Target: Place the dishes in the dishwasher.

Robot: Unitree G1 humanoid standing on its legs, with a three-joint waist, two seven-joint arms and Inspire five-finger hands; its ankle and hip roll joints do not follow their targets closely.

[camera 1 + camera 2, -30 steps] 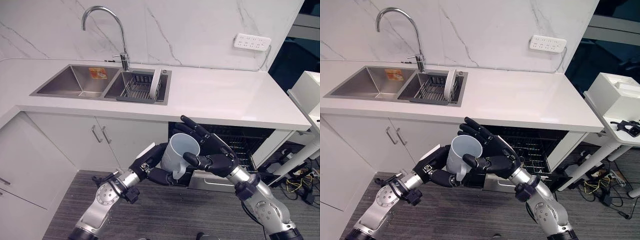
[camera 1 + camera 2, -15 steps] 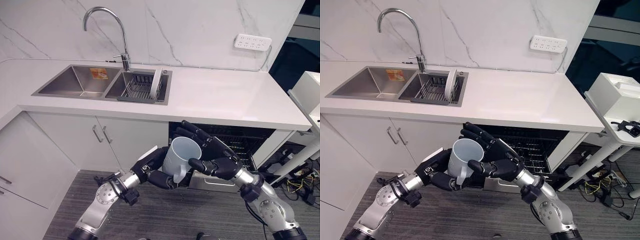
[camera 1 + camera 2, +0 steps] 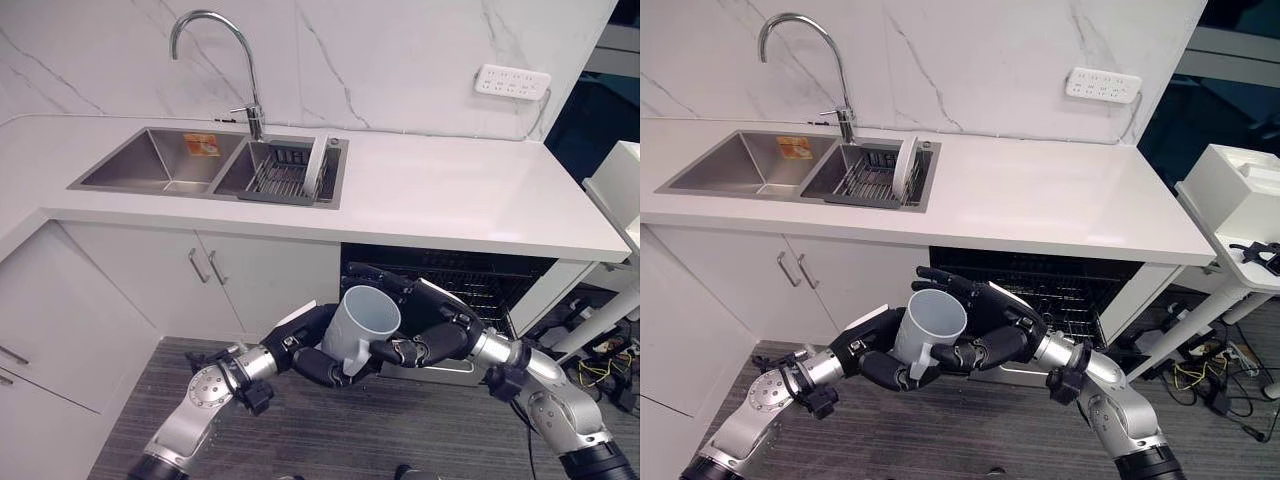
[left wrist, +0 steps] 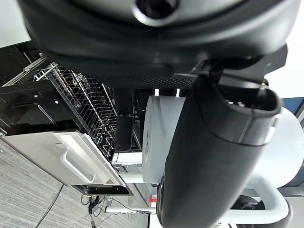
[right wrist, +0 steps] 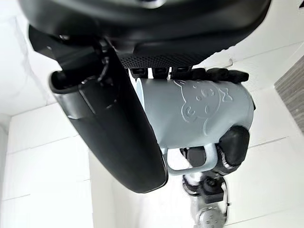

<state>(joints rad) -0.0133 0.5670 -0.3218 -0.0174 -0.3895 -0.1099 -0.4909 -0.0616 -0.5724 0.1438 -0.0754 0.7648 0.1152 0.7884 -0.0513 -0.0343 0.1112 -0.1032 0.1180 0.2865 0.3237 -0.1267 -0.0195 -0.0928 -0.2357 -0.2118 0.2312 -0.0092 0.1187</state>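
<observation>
A pale blue-grey mug (image 3: 358, 322) with a handle hangs upright in front of the open dishwasher (image 3: 492, 288), below the counter edge. My left hand (image 3: 303, 350) cups it from the left and below, fingers curled round its body. My right hand (image 3: 436, 335) comes in from the right, fingers held out nearly straight behind the mug and thumb at its front. In the right wrist view the mug (image 5: 204, 111) shows an embossed cartoon figure, with the left hand's fingers (image 5: 234, 142) clasping it round its body. The left wrist view has the mug (image 4: 159, 137) past my thumb (image 4: 213, 142).
The dishwasher's wire rack (image 4: 78, 97) is pulled out over a white front panel with a handle (image 4: 71, 164). A white plate (image 3: 316, 167) stands in a rack in the right sink basin (image 3: 275, 172). White counter (image 3: 450, 195), cabinet doors (image 3: 200, 275) and grey floor surround the work.
My right hand has turned a little, its fingers still nearly straight. The mug and both hands have sunk a little and shifted slightly towards the dishwasher.
</observation>
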